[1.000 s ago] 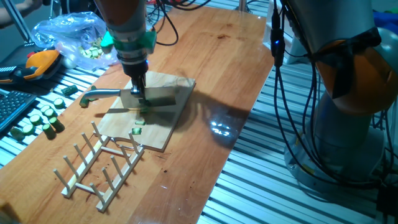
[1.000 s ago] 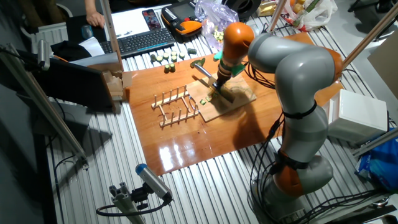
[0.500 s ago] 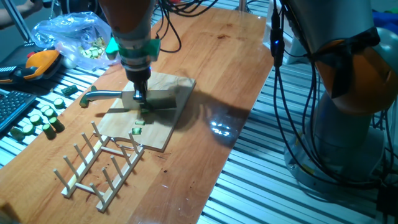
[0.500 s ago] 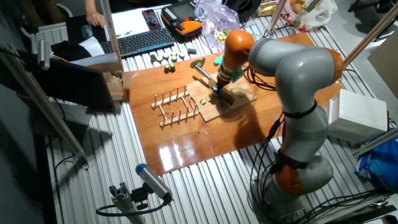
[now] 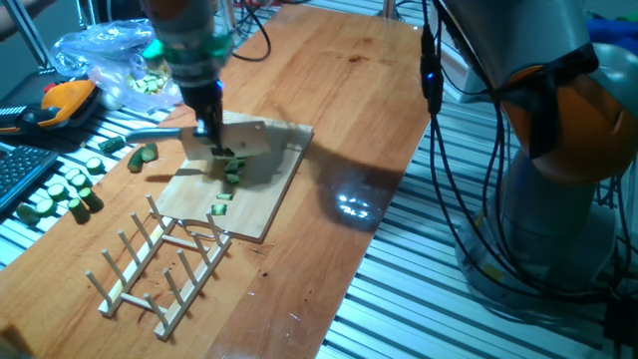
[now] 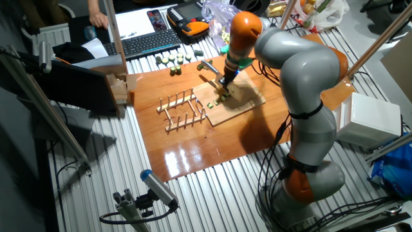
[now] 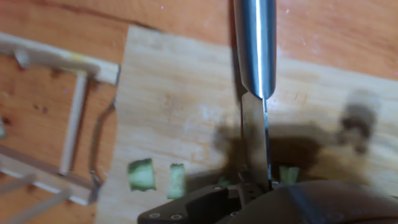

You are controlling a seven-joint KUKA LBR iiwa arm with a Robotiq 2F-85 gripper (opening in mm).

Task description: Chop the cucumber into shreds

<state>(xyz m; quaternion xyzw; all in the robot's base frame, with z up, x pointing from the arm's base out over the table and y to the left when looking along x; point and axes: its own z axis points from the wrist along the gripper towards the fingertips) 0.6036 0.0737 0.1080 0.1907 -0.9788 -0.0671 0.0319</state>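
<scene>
My gripper (image 5: 208, 133) is shut on a knife (image 5: 242, 145) and holds it tilted just above the wooden cutting board (image 5: 261, 204). The metal handle (image 5: 150, 133) sticks out to the left. Small green cucumber bits (image 5: 234, 170) lie under the blade's edge, and further shreds (image 5: 220, 204) lie nearer the board's front. In the other fixed view the gripper (image 6: 224, 81) hangs over the board (image 6: 243, 106) with the bits (image 6: 221, 98) below it. The hand view shows the handle (image 7: 256, 43), the blade edge-on (image 7: 254, 143) and cucumber bits (image 7: 142, 174) on the board.
A wooden peg rack (image 5: 159, 264) lies right in front of the board. Thick dark-skinned cucumber chunks (image 5: 62, 194) lie at the left edge, with a clear plastic bag (image 5: 110, 55) of slices behind. A keyboard (image 6: 143, 42) and an orange tool (image 6: 193, 27) sit beyond the table.
The gripper has moved the knife slightly left. The cut bits that were under the blade now show.
</scene>
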